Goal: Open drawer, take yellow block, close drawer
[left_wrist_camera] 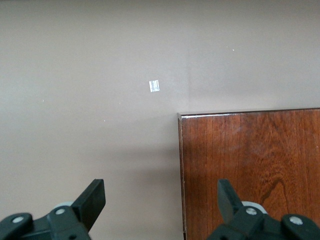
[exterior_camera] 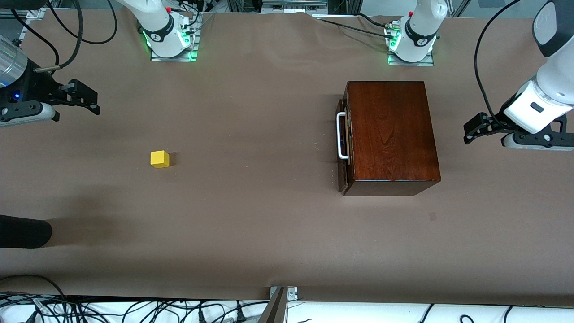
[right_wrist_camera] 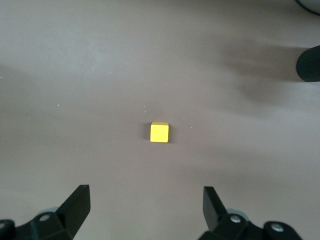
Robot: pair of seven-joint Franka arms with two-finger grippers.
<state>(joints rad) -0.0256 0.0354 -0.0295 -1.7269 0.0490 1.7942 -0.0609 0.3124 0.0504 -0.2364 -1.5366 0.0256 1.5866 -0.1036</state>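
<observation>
The glossy dark-wood box (exterior_camera: 391, 134) stands toward the left arm's end of the table. Its drawer (exterior_camera: 344, 175) is pushed in, and the white bar handle (exterior_camera: 341, 136) faces the right arm's end. The yellow block (exterior_camera: 159, 159) lies on the bare table toward the right arm's end, outside the box. My left gripper (exterior_camera: 470, 131) hangs open beside the box, at the side away from the handle. In the left wrist view that gripper (left_wrist_camera: 160, 195) is over the box's edge (left_wrist_camera: 250, 170). My right gripper (exterior_camera: 89, 101) is open above the table. Its wrist view shows the block (right_wrist_camera: 159, 132) ahead of the empty gripper (right_wrist_camera: 145, 197).
A black rounded object (exterior_camera: 22, 231) pokes in at the right arm's end, nearer the front camera than the block, and shows as the same black object (right_wrist_camera: 310, 62) in the right wrist view. A small tape mark (exterior_camera: 432, 216) lies near the box. Cables run along the table's edges.
</observation>
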